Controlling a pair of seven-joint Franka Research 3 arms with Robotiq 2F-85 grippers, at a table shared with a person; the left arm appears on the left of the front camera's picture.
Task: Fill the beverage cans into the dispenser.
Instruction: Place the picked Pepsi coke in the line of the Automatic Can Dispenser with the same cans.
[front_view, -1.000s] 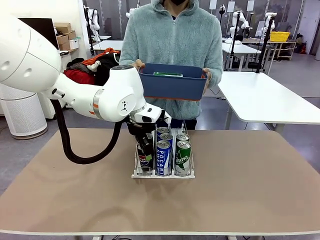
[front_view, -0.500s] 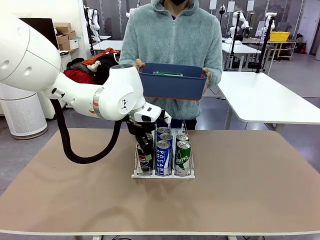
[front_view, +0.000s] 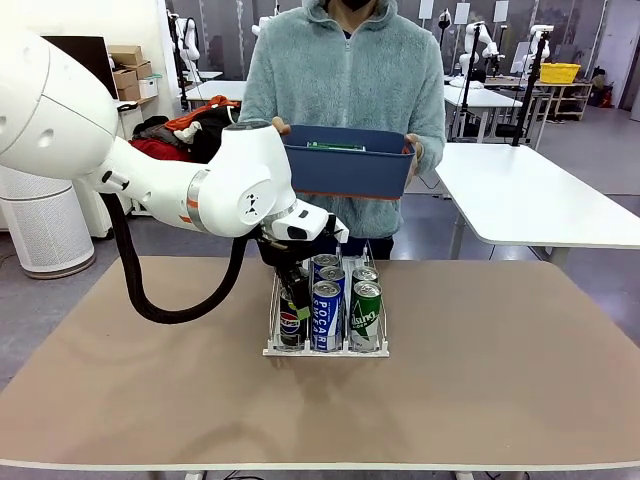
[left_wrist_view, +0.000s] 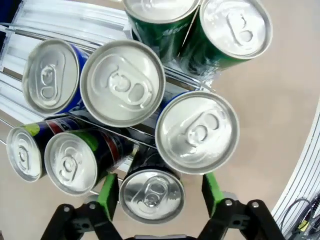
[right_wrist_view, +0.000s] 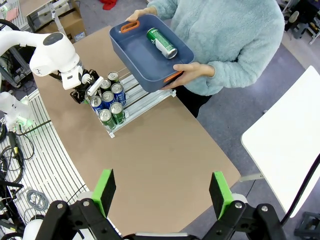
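So, front view: a tan table (front_view: 500, 380) in a lab room. The dispenser (front_view: 300, 351) sits mid-table with beverage cans (front_view: 326, 312) standing in all three lanes. The left gripper (front_view: 293, 290) hangs over the left lane. A person holds a dark blue bin (front_view: 345, 172) behind it.

Left wrist: the pads (left_wrist_view: 107, 190) are apart, straddling a Pepsi can (left_wrist_view: 151, 195).

Right wrist: the right gripper (right_wrist_view: 162, 192) is spread wide, holding nothing. One green can (right_wrist_view: 161, 42) lies in the bin.

Brown worktop (front_view: 500, 380), person in pale teal fleece (front_view: 345, 90) at its far side, dark blue bin (front_view: 345, 172) with 2 orange handles, white table (front_view: 540, 200) behind, heap of red and black clothes (front_view: 175, 135), yellow crate (front_view: 559, 72).
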